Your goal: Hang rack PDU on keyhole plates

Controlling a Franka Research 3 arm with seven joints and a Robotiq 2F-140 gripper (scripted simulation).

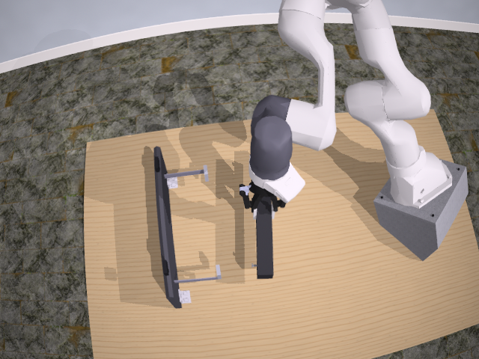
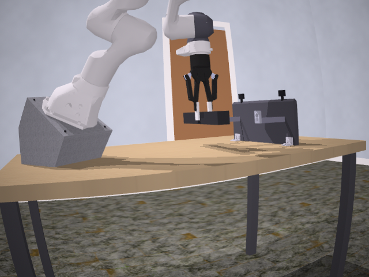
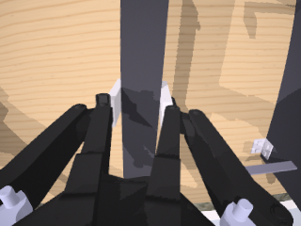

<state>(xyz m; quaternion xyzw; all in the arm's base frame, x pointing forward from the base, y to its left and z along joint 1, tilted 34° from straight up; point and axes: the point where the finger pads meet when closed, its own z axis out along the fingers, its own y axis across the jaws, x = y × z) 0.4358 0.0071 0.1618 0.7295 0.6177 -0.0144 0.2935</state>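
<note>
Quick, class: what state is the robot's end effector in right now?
End effector: closed on the rack PDU, gripping it near one end, lifted off the table.

Bright, even light; hard layered shadows cross the table (image 1: 348, 293); edges bow, perhaps lens distortion.

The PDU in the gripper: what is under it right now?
Only air and the wooden table; the PDU hangs above it, gripper shut on it. Its underside is not visible in any view.
</note>
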